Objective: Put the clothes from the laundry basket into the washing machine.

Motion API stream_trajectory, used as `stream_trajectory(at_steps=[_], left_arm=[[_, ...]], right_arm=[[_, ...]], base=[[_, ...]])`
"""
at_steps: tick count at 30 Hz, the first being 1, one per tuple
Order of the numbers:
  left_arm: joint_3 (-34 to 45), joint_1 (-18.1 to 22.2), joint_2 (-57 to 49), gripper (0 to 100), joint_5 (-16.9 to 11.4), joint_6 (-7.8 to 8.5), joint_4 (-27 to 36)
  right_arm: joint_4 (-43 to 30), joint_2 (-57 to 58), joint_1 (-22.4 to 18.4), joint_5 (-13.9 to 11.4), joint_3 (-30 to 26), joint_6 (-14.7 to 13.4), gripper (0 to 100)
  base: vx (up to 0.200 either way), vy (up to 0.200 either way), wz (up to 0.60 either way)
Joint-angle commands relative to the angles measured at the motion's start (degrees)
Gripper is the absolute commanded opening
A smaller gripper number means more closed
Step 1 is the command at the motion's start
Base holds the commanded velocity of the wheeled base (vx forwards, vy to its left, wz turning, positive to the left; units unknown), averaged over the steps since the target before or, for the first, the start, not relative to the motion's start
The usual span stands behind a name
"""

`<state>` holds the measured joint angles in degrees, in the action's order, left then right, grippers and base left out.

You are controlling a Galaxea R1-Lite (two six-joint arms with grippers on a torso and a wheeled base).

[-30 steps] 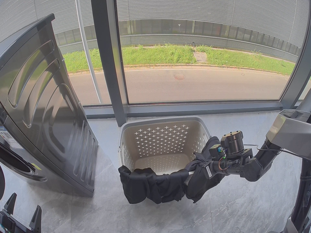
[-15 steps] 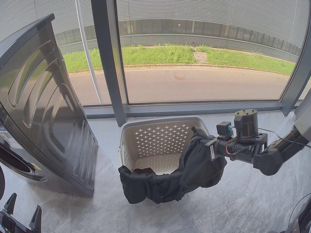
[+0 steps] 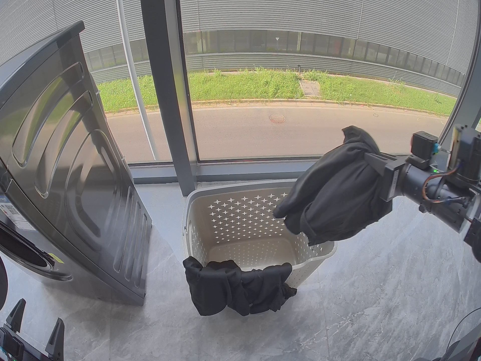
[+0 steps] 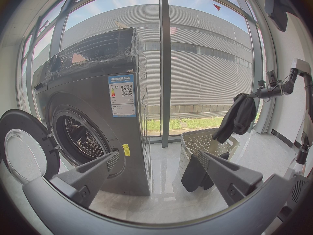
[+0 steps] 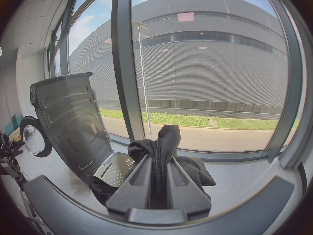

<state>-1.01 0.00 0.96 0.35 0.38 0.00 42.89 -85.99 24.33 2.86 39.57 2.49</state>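
My right gripper point(image 3: 375, 164) is shut on a black garment point(image 3: 334, 196) that hangs in the air above the right rim of the white laundry basket point(image 3: 250, 211). In the right wrist view the garment point(image 5: 163, 147) is pinched between the two fingers point(image 5: 137, 180). A second black garment point(image 3: 233, 286) drapes over the basket's near rim. The grey washing machine point(image 3: 60, 166) stands at the left; its door point(image 4: 24, 147) is swung open and the drum point(image 4: 80, 137) shows. My left gripper point(image 4: 156, 172) is open, low at the left, pointed toward the machine and basket point(image 4: 205, 141).
A large window with a dark vertical post point(image 3: 165, 81) runs behind the basket. The grey marble floor point(image 3: 381, 297) spreads right of and in front of the basket.
My right gripper rose and swung to the right, lifting the black garment off the basket's rim until it hangs free. The other garment stayed draped over the rim. The left arm kept still.
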Motion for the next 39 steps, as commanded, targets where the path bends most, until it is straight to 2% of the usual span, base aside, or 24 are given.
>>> stream_trajectory(at_steps=[1,4,6,7,12,19,22,23,25,39], left_arm=[[0.92,0.00,-0.96,100,0.09,0.06,0.00],[0.92,0.00,-0.96,100,0.00,-0.20,0.00],[0.92,0.00,-0.96,100,0.00,-0.20,0.00],[0.92,0.00,-0.96,100,0.09,-0.03,0.00],[0.84,0.00,-0.96,100,-0.09,-0.64,0.00],[0.92,0.00,-0.96,100,0.09,-0.20,0.00],[0.84,0.00,-0.96,100,0.09,-0.11,0.00],[0.92,0.00,-0.96,100,0.09,-0.03,0.00],[0.92,0.00,-0.96,100,0.09,-0.11,0.00],[0.84,0.00,-0.96,100,-0.09,-0.64,0.00]], right_arm=[[0.00,11.37,-3.85,0.39,-5.12,-0.11,0],[0.09,14.01,-6.84,0.30,-5.64,-0.20,0],[0.09,14.01,-6.84,0.30,-5.64,-0.20,0],[0.27,15.59,-8.51,0.21,-6.79,-0.11,0],[0.27,15.86,-7.90,0.21,-8.02,-0.11,0],[0.44,15.50,-7.11,-0.58,-10.30,-0.11,0],[0.44,15.50,-6.84,-0.58,-10.39,-0.03,0],[0.44,15.42,-4.82,-0.58,-10.83,-0.29,0],[0.53,15.59,-4.82,-0.58,-10.83,-0.29,0],[3.43,14.89,-4.82,-2.69,-11.97,-0.47,0]], base=[[0.000,0.000,0.00],[0.000,0.000,0.00],[0.000,0.000,0.00],[0.000,0.000,0.00],[-0.080,0.000,0.00],[-0.200,0.000,0.00],[0.000,0.000,0.00],[0.000,0.000,0.00],[0.000,0.000,0.00],[0.000,0.200,0.00]])
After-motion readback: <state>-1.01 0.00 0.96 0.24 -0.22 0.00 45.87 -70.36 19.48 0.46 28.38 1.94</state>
